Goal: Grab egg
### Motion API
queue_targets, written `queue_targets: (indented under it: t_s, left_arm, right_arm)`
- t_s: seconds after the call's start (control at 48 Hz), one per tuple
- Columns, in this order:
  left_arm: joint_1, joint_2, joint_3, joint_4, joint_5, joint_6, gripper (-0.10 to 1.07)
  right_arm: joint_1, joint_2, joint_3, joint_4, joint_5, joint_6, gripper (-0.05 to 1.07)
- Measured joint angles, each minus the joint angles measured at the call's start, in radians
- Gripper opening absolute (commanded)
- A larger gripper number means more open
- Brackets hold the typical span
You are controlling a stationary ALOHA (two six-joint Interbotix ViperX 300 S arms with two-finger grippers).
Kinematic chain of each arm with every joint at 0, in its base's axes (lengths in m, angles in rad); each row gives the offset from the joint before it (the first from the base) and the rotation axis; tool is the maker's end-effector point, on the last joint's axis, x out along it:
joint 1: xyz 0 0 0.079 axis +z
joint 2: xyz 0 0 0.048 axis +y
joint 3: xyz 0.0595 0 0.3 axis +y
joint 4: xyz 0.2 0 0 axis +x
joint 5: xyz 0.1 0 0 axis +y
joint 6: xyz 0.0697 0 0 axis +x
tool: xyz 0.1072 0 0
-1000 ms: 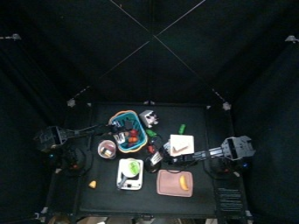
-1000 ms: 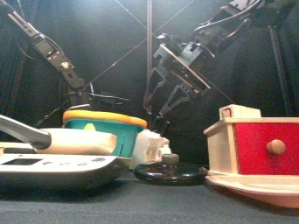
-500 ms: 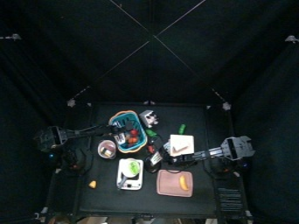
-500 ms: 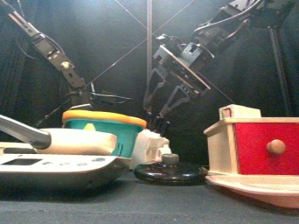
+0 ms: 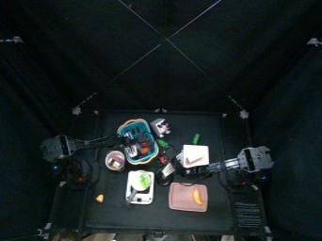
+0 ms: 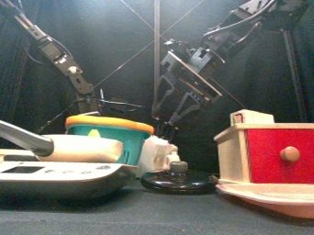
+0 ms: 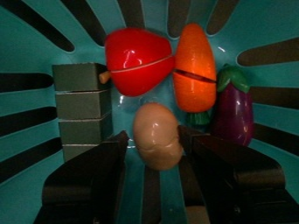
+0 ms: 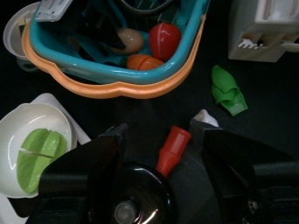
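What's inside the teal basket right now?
In the teal basket lie an egg, a red tomato, a carrot, an eggplant and a grey block. Anything beneath them is hidden.

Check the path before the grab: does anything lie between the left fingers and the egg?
No. In the left wrist view the egg lies between the open fingers, only teal basket floor around it.

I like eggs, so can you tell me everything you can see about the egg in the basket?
The egg is smooth and tan, and looks like a toy. It lies on the floor of the teal basket, with a jagged crack line across its shell. A red tomato and an orange carrot lie just beyond it, a purple eggplant on one side and a grey-green block on the other. The left claw hangs open right above it, a finger on each side, not squeezing it yet.
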Motion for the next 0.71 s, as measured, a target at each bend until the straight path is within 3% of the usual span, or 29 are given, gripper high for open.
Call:
queue_targets:
  t_s: [0.583, 0.708]
  left_arm:
    - [-0.006, 0.069, -0.012, 0.018, 0.041, -0.002, 0.86]
    - [-0.006, 0.078, -0.021, 0.025, 0.043, -0.002, 0.82]
  right_arm:
    - [-0.008, 0.0, 0.002, 0.0, 0.002, 0.0, 0.92]
    - [-0.009, 0.0, 0.002, 0.0, 0.0, 0.0, 0.92]
